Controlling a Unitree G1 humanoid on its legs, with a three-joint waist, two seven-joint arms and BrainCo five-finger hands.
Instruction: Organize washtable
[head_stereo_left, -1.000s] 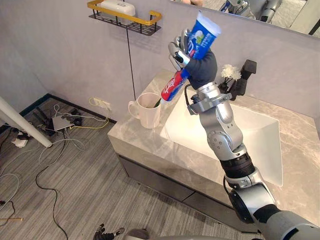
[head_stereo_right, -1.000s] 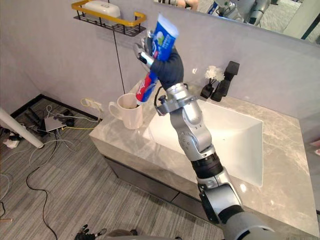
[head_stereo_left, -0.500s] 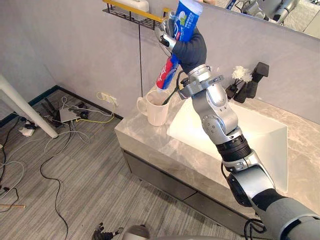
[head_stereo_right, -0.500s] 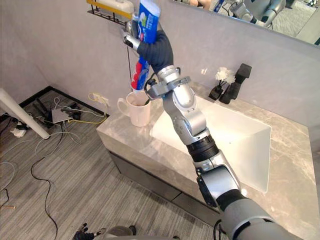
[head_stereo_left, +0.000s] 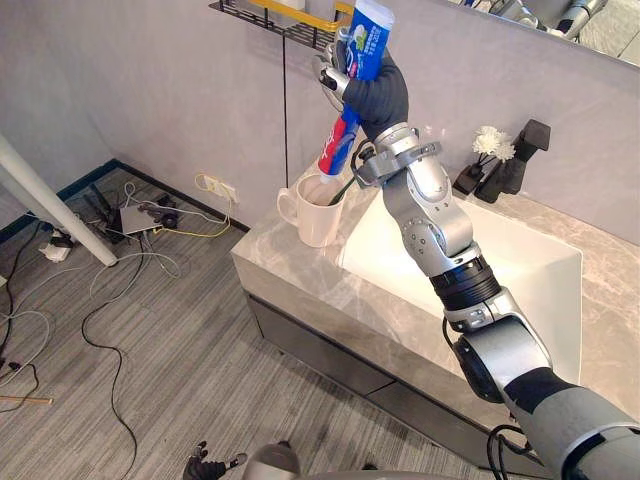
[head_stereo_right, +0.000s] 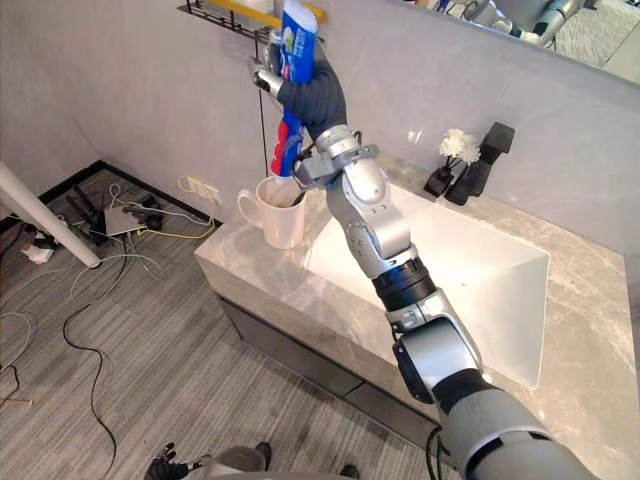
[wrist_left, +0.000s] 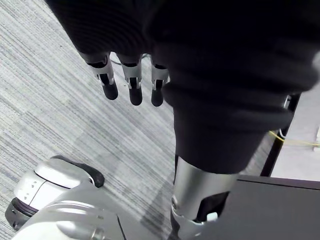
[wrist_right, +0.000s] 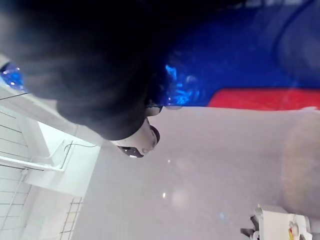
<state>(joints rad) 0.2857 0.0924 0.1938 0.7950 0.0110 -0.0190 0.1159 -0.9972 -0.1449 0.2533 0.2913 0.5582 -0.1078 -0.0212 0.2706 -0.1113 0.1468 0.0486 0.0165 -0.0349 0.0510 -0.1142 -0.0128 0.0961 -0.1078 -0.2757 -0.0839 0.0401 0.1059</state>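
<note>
Toothpaste tube (head_stereo_left: 366, 36) in curled right fingers (head_stereo_left: 329, 79)

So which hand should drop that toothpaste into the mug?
The right. Its hand grips the toothpaste just over the mug, while the left hand hangs down near the floor, open and holding nothing.

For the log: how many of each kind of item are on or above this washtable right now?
toothpaste tube: 1, in the right hand
mug: 1
flower bunch: 1
faucet: 1
wall shelf: 1
Total: 5
</note>
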